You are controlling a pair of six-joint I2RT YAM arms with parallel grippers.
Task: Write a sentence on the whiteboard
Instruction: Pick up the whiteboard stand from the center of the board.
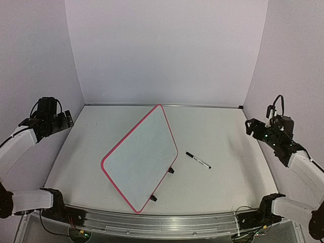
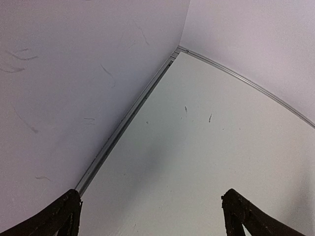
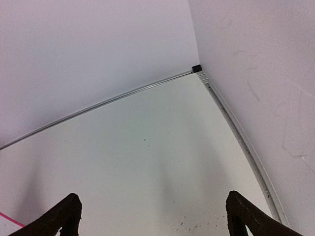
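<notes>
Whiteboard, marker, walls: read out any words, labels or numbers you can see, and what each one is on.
No text can be read.
The whiteboard is blank.
The white marker is too small to show any label.
The wall scuffs in the left wrist view are marks, not writing.

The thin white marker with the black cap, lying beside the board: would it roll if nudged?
Probably yes: the slim white marker with black cap looks round and lies flat on the smooth white table, so a sideways push may roll it. It seems small and light, likely stiff.
</notes>
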